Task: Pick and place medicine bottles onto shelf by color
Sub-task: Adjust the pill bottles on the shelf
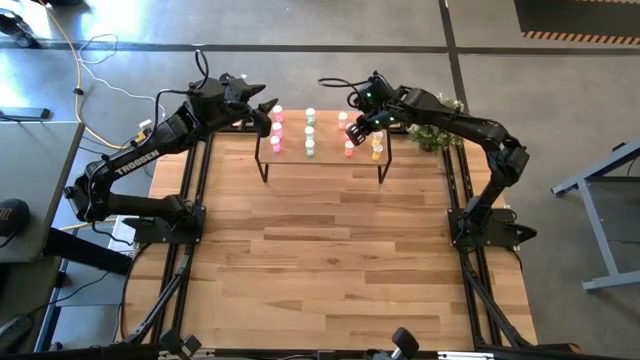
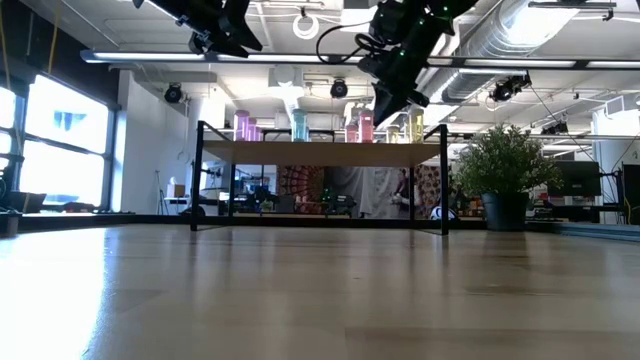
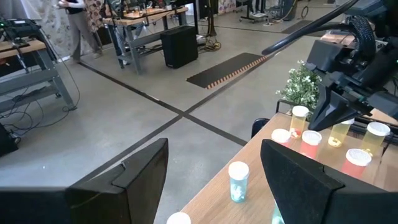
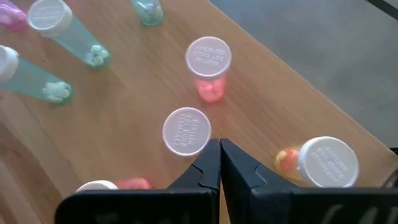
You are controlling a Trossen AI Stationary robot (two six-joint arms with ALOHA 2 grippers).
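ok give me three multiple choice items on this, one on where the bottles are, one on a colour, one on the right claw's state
1. Where do the medicine bottles stand?
A. on the shelf
B. on the floor
C. on the table in front of the shelf

2. What colour is the column of bottles nearest the left claw?
A. yellow
B. pink
C. blue-black

3. How does the right claw stand?
A. wide open
B. shut on a bottle
C. shut, holding nothing

Key: 1 A, the high view shows them all in columns on the raised board. 2 B, the pink bottles fill the column at the shelf's end by the left arm. 3 C, the right wrist view shows the fingers pressed together above the bottles with nothing between them.
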